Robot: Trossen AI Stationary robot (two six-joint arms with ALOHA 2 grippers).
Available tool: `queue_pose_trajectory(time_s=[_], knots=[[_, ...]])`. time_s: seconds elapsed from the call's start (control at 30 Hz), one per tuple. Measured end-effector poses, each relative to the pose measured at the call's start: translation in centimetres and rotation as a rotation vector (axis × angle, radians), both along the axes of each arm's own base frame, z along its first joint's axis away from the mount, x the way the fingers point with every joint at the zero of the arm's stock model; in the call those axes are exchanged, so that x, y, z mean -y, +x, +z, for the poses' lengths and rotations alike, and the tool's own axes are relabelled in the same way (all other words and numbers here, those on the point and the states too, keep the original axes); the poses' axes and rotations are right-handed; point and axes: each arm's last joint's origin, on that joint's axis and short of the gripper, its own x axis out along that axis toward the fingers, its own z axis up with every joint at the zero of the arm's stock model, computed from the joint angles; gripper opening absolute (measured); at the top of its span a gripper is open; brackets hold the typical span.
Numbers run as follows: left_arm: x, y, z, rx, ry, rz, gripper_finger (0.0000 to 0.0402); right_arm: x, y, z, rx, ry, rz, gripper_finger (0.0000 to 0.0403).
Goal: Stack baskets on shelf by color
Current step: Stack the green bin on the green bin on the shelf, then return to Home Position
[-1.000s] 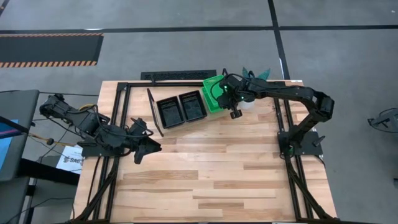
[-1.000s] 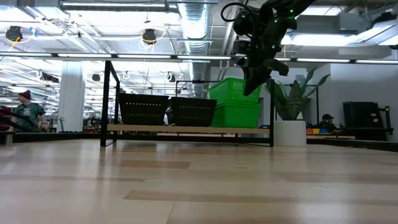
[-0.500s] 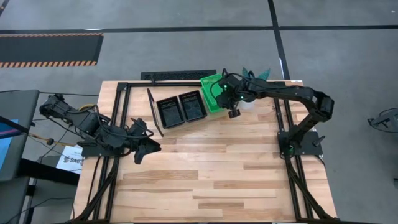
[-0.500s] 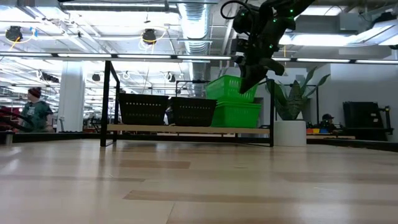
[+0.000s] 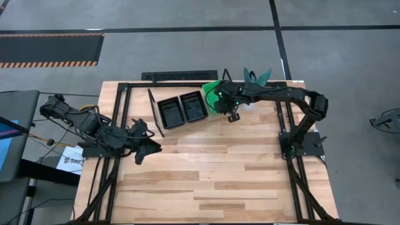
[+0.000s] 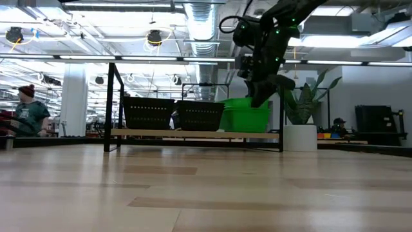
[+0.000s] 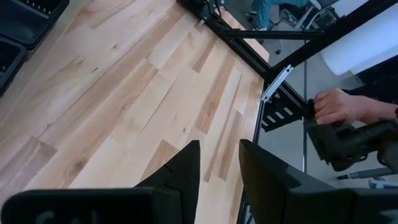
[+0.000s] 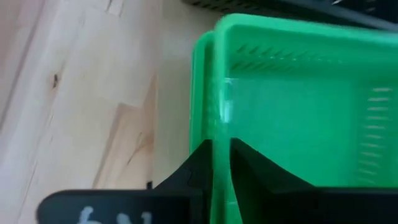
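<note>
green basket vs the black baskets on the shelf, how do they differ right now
The green basket is bright green; the black baskets are black. The green one has the right gripper pinching its rim, while nothing touches the black ones. It sits at the shelf end nearest the right arm; the black ones take the middle and far side, two side by side. All are shallow, rectangular, mesh-sided, and rest on the same board.

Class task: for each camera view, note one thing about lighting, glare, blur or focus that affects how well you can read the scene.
High view: even light, sharp, soft shadows under the arms. Low view: bright ceiling lights backlight the shelf, so the black baskets read as silhouettes. Left wrist view: the left tool is crisp against the table. Right wrist view: the green basket fills the right half of the frame, soft and blurred, with the right tool on its rim.
</note>
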Motion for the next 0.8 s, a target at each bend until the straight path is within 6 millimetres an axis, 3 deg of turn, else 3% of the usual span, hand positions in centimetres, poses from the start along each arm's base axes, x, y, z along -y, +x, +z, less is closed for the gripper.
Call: queue_pose_trajectory(time_s=[0.4,0.57,0.67,0.8], knots=[[-0.1,0.0,0.0,0.008,0.008,0.027,0.0099,0.6,0.6,5.5,0.11,0.006,-0.092,0.0199],[-0.1,0.1,0.1,0.015,0.005,0.036,0.0099,0.3,0.7,7.7,0.147,0.028,-0.142,0.0229],[-0.1,0.3,0.5,0.065,0.02,0.068,0.0099,-0.4,0.0,10.9,0.221,0.084,-0.18,0.0229],[-0.2,0.4,1.6,0.177,0.073,0.049,0.0099,-2.6,-2.9,17.7,0.453,0.175,-0.235,0.0223]])
